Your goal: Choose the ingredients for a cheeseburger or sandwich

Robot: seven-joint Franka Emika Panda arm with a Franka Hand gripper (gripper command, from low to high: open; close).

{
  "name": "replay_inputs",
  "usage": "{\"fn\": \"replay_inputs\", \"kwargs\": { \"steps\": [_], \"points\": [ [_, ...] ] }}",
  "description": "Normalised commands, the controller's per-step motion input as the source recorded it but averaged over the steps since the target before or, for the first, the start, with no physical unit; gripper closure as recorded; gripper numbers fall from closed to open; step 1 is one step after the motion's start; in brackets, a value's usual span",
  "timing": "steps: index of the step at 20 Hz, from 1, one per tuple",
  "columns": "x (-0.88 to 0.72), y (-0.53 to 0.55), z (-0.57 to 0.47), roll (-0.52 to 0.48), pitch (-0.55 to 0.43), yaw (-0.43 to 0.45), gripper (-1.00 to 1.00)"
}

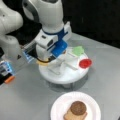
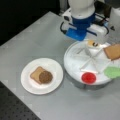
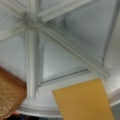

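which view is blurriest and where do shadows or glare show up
All three are soft. The wrist view is blurriest at its near edge, where the cheese square and bread square smear. In a front view a dark shadow lies under the divided tray. In a front view the white plate looks washed out; the gripper shows plainly in white and blue.
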Motion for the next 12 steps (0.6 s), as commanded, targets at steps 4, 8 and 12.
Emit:
{"fn": "replay_inputs", "kwargs": {
  "steps": [4,8,12],
  "points": [
    [-0.06,0.19,-0.34,-0.046,-0.189,0.021,-1.0],
    [-0.08,0.24,-0.27,-0.062,-0.156,-0.025,-1.0],
    [-0.11,0.22,-0.14,-0.031,-0.132,-0.087,-1.0]
  ]
}}
